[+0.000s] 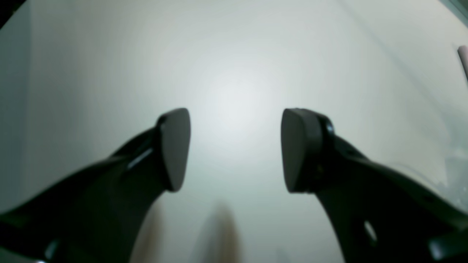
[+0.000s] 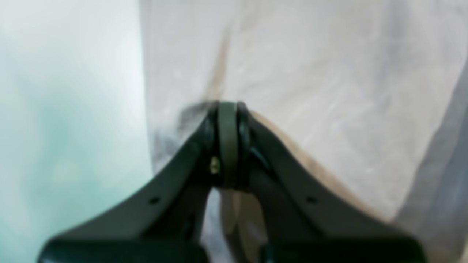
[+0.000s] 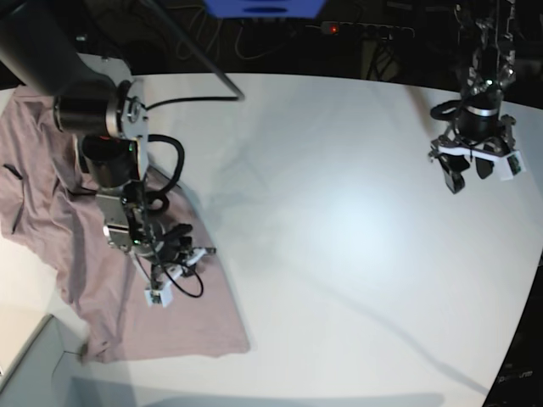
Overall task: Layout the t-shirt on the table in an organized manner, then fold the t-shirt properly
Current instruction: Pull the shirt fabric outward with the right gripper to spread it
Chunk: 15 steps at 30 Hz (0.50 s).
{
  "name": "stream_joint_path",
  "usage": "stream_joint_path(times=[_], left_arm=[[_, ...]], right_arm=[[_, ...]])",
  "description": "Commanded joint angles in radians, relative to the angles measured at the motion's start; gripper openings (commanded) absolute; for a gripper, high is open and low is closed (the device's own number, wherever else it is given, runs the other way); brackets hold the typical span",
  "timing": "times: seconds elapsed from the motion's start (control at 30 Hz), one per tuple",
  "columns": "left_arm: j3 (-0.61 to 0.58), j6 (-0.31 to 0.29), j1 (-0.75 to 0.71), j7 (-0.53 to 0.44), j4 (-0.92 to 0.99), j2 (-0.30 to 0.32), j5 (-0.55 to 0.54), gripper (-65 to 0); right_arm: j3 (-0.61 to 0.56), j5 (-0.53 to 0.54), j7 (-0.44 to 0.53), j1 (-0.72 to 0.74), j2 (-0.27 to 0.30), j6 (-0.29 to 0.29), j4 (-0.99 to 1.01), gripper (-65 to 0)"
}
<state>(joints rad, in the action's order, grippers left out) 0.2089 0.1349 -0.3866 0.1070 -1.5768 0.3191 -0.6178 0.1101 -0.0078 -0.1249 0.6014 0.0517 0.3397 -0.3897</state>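
The t-shirt (image 3: 102, 254) looks soft and light, so the closed right hand (image 2: 227, 109) pinches its cloth on the worktop (image 3: 339, 212); the far left hand (image 1: 236, 149) is open.

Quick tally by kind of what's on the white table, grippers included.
Dusty mauve wrinkly cloth t-shirt: 1
Pale grey-green box corner: 1
Black grippers: 2, left gripper open above bare white table, right gripper shut at the shirt
Total: 4
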Motion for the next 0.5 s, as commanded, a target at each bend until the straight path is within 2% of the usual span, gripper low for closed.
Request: stream_joint_path(times=[0.0,0.07,0.17,0.33,0.47], left_arm=[[0.013,-0.004,0.002,-0.026,-0.02,0.015,0.005,-26.9],[0.016,-0.004,0.005,-0.026,-0.02,0.015,0.005,-26.9],[0.016,-0.004,0.011,-0.026,-0.02,0.018,0.005,-26.9],[0.017,-0.004,0.022,-0.026,-0.02,0.019,0.005,-26.9],[0.017,-0.004,0.041,-0.026,-0.014,0.019,0.005,-26.7]], right_arm=[[-0.003,0.007,0.023,0.038,-0.02,0.0,0.005,-65.0],[-0.036,0.007,0.021,0.035,-0.031,0.0,0.054,-65.0],[-0.152,0.007,0.028,-0.004,-0.06,0.0,0.074,-65.0],[-0.309,0.009,0.032,-0.074,-0.129,0.008,0.073,-65.0],[-0.424,0.009,0.029,-0.168,-0.174,0.009,-0.024,-65.0]])
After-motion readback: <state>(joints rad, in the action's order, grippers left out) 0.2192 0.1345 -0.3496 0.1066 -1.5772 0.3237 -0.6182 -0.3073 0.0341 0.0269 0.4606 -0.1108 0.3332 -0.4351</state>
